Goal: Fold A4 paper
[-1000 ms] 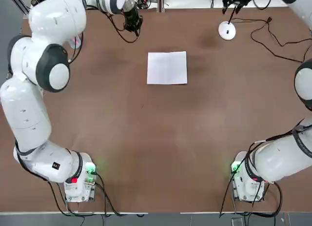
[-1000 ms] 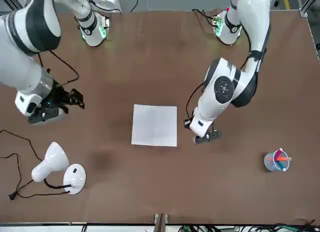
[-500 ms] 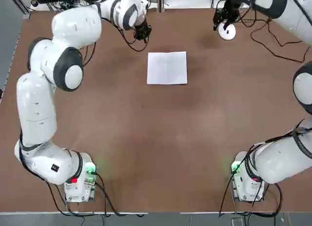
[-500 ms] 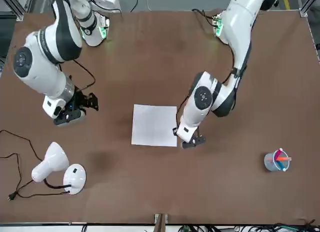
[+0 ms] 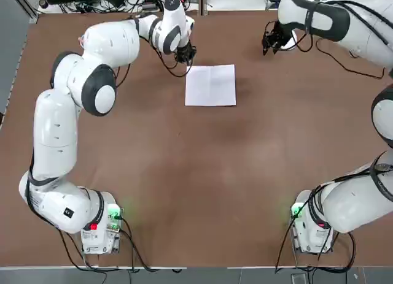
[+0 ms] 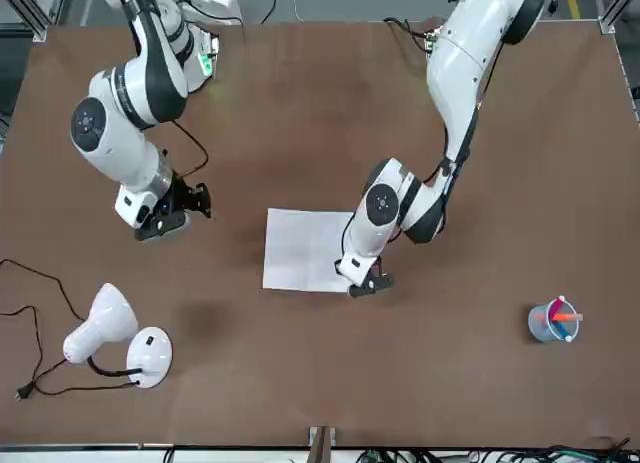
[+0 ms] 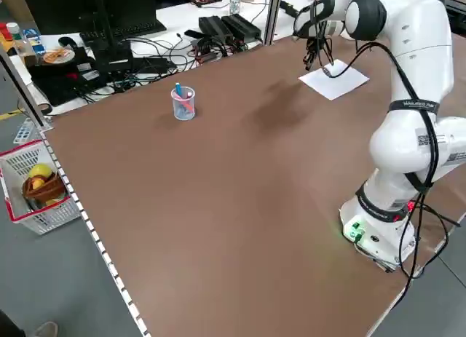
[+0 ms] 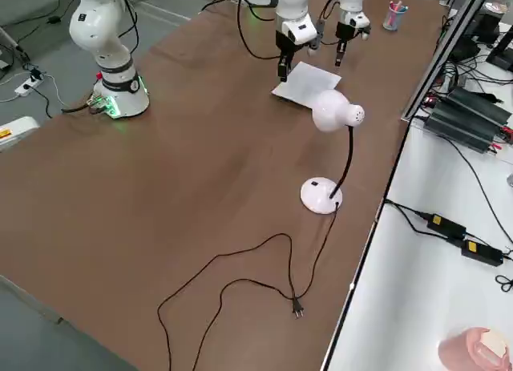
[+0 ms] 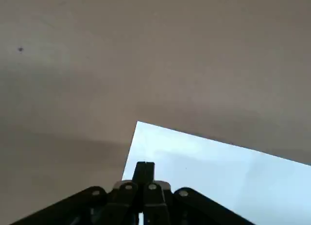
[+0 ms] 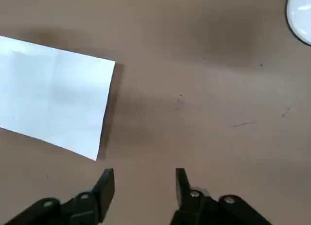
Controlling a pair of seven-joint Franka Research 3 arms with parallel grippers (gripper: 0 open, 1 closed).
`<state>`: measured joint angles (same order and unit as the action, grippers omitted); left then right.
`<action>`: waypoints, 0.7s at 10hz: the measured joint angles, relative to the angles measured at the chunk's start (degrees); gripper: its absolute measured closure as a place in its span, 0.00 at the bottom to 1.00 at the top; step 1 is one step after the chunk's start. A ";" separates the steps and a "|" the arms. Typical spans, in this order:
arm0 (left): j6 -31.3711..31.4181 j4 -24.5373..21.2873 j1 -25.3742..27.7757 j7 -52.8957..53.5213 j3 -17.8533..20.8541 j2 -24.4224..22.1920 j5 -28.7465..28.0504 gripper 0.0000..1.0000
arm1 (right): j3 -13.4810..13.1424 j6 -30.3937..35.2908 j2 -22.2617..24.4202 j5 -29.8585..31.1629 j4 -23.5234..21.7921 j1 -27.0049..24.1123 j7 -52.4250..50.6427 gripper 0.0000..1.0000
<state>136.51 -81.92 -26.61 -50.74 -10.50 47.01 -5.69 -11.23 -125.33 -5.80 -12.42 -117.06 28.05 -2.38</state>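
Observation:
The A4 paper (image 5: 210,84) lies flat on the brown table, toward the far side, a white near-square sheet also seen in the front view (image 6: 308,250). My left gripper (image 5: 187,53) is shut and hangs at the sheet's far left corner (image 6: 365,280). In the left wrist view its closed fingertips (image 9: 144,172) sit just over the paper's (image 9: 218,171) edge near that corner, holding nothing. My right gripper (image 5: 268,42) hovers off the sheet's far right side, apart from it. Its fingers (image 10: 109,182) stand open over bare table, with the paper (image 10: 53,101) off to one side.
A white desk lamp (image 6: 105,323) with a round base (image 6: 150,353) and a black cord (image 8: 240,275) stands at the far right, near my right gripper. A cup of pens (image 6: 553,321) sits at the far left. Cables and gear lie beyond the table's far edge.
The left gripper swung in to the paper's far left corner. The right gripper moved away from the lamp toward the paper, and its fingers drew closer together.

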 joint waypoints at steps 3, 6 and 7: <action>0.47 0.06 -0.55 -0.63 0.01 1.77 -1.13 0.99 | 0.04 -7.29 -1.44 -0.97 -4.71 2.37 0.16 0.55; 0.50 0.11 -0.97 -0.66 0.01 2.63 -1.21 0.99 | 0.07 -11.86 -5.72 -9.65 -5.23 4.83 0.39 0.67; 0.50 0.11 -1.10 -0.67 0.01 2.95 -1.22 0.99 | 0.07 -13.39 -7.54 -11.96 -5.26 5.06 0.39 0.68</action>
<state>137.01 -81.81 -27.71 -51.41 -10.49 49.96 -6.91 -11.16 -138.72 -13.34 -24.37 -122.32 33.11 -1.99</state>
